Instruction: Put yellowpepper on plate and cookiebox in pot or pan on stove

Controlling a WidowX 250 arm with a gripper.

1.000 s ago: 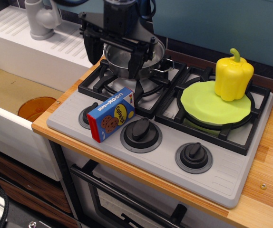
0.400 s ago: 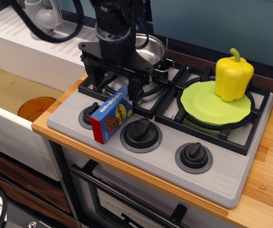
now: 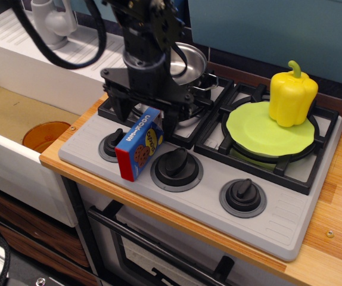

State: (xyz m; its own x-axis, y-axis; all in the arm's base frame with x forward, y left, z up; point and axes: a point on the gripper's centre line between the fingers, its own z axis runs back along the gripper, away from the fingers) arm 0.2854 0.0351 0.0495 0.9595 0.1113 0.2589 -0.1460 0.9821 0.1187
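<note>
The black gripper is down at centre-left of the frame with its fingers spread on either side of the cookiebox's top end, and I can't tell whether they are pressing on it. The box stands tilted on the stove front by the left knob. Behind the arm sits the pot on the left burner, while at right the yellowpepper stands upright on the plate.

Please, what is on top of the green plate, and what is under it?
The yellowpepper stands upright on the plate's far right part. Under the plate is the stove's right black grate. The burner beneath is covered by the plate, so it cannot be seen.
</note>
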